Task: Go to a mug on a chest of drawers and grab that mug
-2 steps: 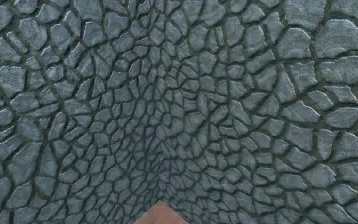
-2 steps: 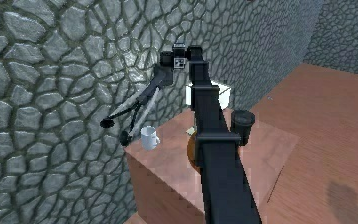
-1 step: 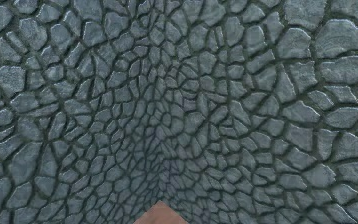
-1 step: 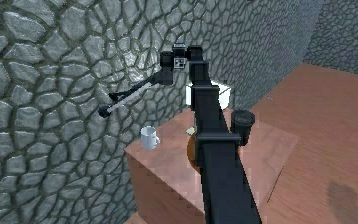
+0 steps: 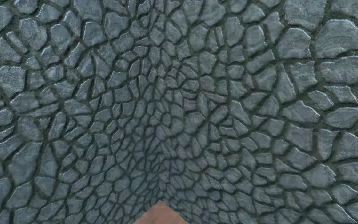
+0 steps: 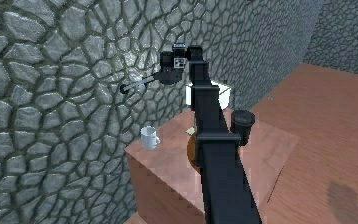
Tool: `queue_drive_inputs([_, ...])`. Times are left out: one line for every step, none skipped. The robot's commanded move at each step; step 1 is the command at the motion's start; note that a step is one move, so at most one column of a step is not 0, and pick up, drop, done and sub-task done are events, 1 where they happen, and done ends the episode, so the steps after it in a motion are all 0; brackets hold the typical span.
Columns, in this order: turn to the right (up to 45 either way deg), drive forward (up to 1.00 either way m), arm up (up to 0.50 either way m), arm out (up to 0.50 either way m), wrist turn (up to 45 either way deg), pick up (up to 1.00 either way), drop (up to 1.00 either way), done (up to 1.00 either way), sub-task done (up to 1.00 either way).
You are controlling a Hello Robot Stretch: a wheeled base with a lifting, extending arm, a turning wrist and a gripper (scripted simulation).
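Plainly, the arm (image 6: 222, 170) crosses the chest of drawers (image 6: 162, 172) in the arm side view's lower middle, and the white mug (image 6: 149, 136) stands just left of it, near the chest's upper-left corner. Above the mug in the frame, the gripper (image 6: 130, 89) holds nothing, with bare stone wall (image 6: 47, 90) behind it. A descent off-line could tip the mug or shove it against that wall; reaching further out could strike the stone.
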Motion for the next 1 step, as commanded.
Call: queue_drive_inputs([0.0, 0.0, 0.0, 0.0, 24.0, 0.0, 0.0, 0.0, 0.0])
